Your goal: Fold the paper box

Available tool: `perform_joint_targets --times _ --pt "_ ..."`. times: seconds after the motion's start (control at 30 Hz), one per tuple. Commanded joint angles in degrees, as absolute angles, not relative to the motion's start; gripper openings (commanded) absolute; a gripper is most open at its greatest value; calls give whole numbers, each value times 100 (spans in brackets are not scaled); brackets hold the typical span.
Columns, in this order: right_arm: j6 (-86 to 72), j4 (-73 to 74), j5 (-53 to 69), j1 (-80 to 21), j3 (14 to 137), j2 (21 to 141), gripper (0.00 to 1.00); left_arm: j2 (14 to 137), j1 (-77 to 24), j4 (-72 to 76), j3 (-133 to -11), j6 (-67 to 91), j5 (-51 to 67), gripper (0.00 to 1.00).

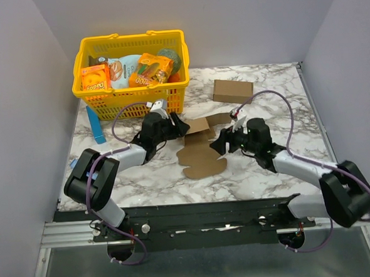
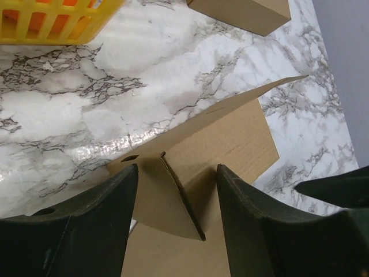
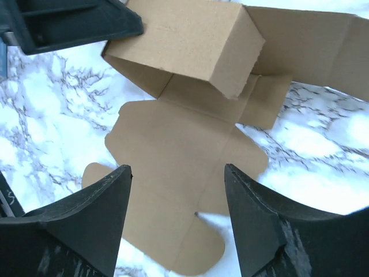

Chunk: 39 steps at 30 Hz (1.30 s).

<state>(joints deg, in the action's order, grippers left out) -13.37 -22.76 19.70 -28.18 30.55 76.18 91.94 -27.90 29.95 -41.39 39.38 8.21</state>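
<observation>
From above: found the paper box (image 1: 201, 153) on the worktop (image 1: 143, 179), partly raised. Left wrist: saw left fingers (image 2: 98, 225) wide astride an upright flap (image 2: 173, 199); seemed best to pinch near its crease. Right wrist: saw right fingers (image 3: 86, 225) wide above flat panels (image 3: 173, 184); seemed wise to pin these.

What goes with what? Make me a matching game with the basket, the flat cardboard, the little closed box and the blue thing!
Things:
1. basket
2. paper box
3. closed carton
4. blue object

Descriptions:
A. brown, shut, to the right of the basket
B. yellow, at the far left
C. by the basket's near left corner
D. in the middle, flaps spread out, one part raised

Pairs: 1-B, 2-D, 3-A, 4-C
</observation>
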Motion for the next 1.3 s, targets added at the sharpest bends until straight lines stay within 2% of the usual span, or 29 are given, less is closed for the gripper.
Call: perform_joint_targets --times 0.0,0.13,0.2,0.43,0.5,0.8,1.03,1.17,1.2,1.27 --pt "-1257 -513 1153 -2839 3242 6699 78 9123 -2733 2286 -4491 3420 958 65" --pt "-836 823 668 -2620 4375 6766 82 8992 -2716 2092 -4588 3314 1002 69" --pt "-625 957 825 -2322 4982 7047 83 8947 -2707 2074 -4623 3305 976 70" --pt "885 1624 1037 -2039 6424 8577 82 8816 -2672 1732 -4816 3305 862 90" --pt "1133 1670 1054 -2030 6565 8936 83 8772 -2672 1679 -4816 3287 853 91" --pt "2109 1565 791 -2021 6899 9782 82 8903 -2672 1477 -4790 3357 940 89" --pt "2373 1380 940 -2021 6926 10090 79 9149 -2672 1520 -4843 3463 1063 77" --pt "2251 1380 1194 -2021 6864 10064 69 9246 -2672 1573 -4834 3507 1107 69" --pt "2207 1397 1282 -2021 6847 10020 60 9255 -2672 1582 -4834 3516 1134 68" --pt "2014 1459 1510 -2021 6785 9958 52 9264 -2672 1652 -4799 3551 1134 66"
